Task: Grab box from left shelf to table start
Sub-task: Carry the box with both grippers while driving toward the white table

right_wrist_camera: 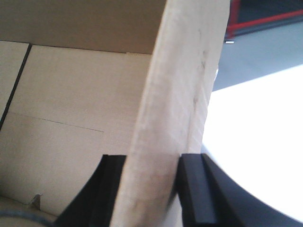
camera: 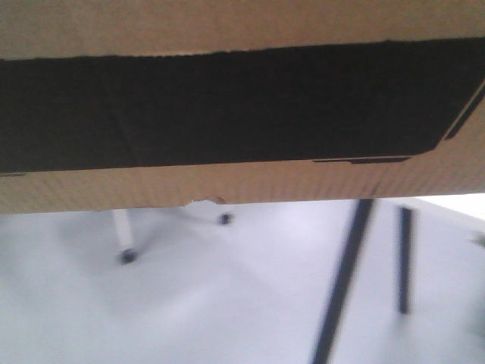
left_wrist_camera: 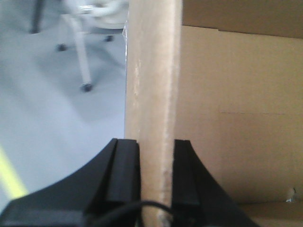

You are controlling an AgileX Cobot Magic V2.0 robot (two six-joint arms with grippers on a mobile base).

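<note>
Corrugated cardboard, seemingly light and stiff yet crushable, the box (camera: 242,106) hung at twelve o'clock in the front view, with the left end effector (left_wrist_camera: 156,175) and the right end effector (right_wrist_camera: 151,189) each clamped on a thin side wall.

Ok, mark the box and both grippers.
box (camera: 242,106): front-facing view, on its black printed panel.
left gripper (left_wrist_camera: 155,146): left wrist view, midway between the fingertips pinching a box wall.
right gripper (right_wrist_camera: 152,161): right wrist view, midway between the fingertips pinching a box wall.
</note>
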